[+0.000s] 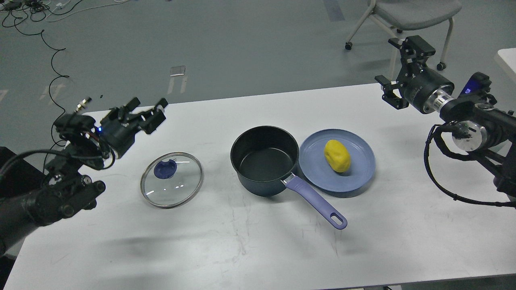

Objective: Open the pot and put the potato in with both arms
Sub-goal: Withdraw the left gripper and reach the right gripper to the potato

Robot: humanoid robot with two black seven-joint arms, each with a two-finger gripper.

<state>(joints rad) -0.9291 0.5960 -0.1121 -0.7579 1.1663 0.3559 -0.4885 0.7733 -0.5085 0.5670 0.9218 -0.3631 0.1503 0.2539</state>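
White worktop [258, 249] | lid [171, 180] parked below spread left gripper [150, 109], freeing pot [264, 160] | potato [337, 156] waits below-left of spread right gripper [399, 71]

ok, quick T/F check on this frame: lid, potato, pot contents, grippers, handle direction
1. The glass lid sits on the pot. False: it lies flat on the table, to the pot's left, apart from it.
2. The potato lies on the blue plate. True.
3. The pot is empty. True: only its black inside shows.
4. The right gripper holds the potato. False: it is open, holds nothing and hangs above the table's far right edge.
5. The left gripper is open and holds nothing. True: it hovers up and left of the lid.
6. The pot's handle points toward the lid. False: it points toward the near right, below the plate.
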